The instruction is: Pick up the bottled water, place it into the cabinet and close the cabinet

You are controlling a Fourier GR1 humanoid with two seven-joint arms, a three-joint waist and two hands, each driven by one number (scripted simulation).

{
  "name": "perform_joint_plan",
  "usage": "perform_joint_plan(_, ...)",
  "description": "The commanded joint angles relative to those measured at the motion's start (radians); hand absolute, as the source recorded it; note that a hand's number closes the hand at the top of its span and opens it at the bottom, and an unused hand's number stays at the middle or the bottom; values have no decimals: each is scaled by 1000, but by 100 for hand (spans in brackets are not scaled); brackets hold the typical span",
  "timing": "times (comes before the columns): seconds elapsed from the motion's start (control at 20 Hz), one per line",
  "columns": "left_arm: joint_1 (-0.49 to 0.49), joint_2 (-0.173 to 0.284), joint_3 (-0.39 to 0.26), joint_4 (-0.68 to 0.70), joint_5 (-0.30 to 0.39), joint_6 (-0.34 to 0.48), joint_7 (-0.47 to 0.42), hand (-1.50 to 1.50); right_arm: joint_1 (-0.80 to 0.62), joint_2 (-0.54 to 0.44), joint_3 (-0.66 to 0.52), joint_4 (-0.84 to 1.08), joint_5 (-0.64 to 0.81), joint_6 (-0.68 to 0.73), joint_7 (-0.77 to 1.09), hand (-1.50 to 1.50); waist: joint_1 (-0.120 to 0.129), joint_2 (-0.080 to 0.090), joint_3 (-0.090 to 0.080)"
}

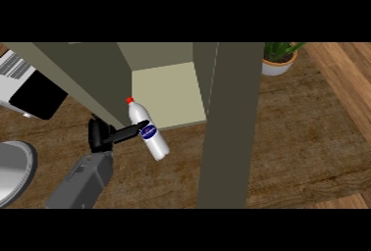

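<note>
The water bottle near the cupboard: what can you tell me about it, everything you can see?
The water bottle looks like white plastic, with a red cap and a dark blue label round its middle. It is tilted, cap pointing up and left toward the open cabinet, its base lower right over the brown counter. Its cap end sits at the left edge of the cabinet's pale shelf. The left hand holds it, black fingers wrapped round the label.

**Non-task items on bench**

Bench (304,147): dark brown wood-grain top; a lighter wood strip along the right edge.

Plant (279,58): green leaves in a white pot, at the top right, standing on the bench.

Microwave (25,86): white body with dark door, top left, cut by the frame edge.

Grey round object (13,171): lower left, partly out of view; type not determinable.
</note>
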Motion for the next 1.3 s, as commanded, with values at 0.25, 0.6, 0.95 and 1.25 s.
perform_joint_plan(0.25,-278,-51,-73,-19,-51,-41,69,-150,-14,-14,5,6,-9,17,5,-150,-46,7,-19)
perform_joint_plan(0.6,-271,-107,-71,-15,-36,-85,13,150,-22,-29,-9,8,-4,20,6,-150,-11,0,-21)
perform_joint_plan(0.95,-274,-138,-59,12,-17,-136,4,150,1,-37,-25,-9,-2,31,11,-150,30,-17,-20)
perform_joint_plan(1.25,-248,-155,-53,26,11,-251,-15,150,26,-41,-25,-32,15,41,20,-150,74,-24,-20)
